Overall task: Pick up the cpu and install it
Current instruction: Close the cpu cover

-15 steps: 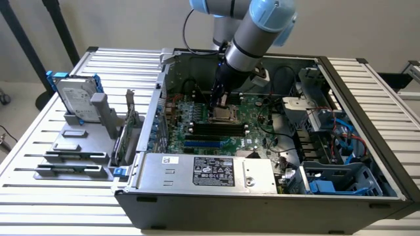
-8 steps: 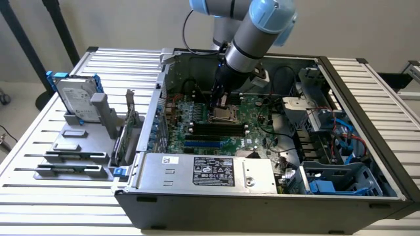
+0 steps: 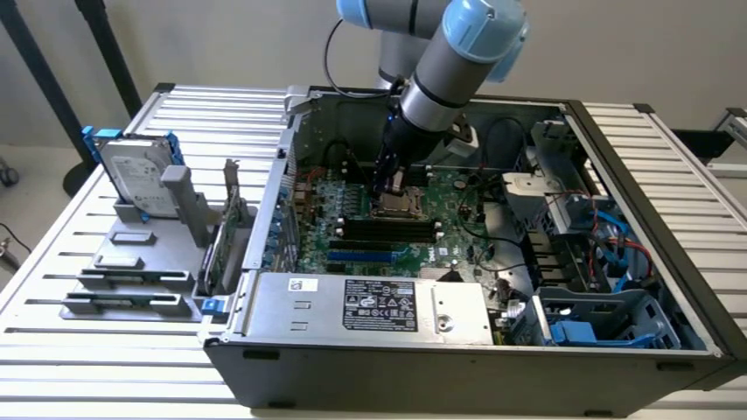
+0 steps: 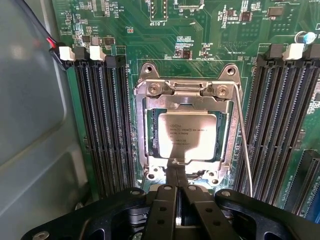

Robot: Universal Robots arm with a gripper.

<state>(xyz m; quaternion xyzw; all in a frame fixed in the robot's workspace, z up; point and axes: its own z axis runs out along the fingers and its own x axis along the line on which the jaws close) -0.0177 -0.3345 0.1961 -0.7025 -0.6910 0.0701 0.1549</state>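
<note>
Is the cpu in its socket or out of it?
In. The cpu lies flat inside the metal socket frame, between the memory slots.

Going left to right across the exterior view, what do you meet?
Silver hard drive in a blue bracket → upright green circuit card → black gripper over the green motherboard → blue plastic drive tray.

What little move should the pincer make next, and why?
Probably lift the pincer straight up a little. The cpu already lies flat inside the socket frame on the motherboard, and the pincer's shut tips sit right at its edge, so sliding sideways might scrape it.
</note>
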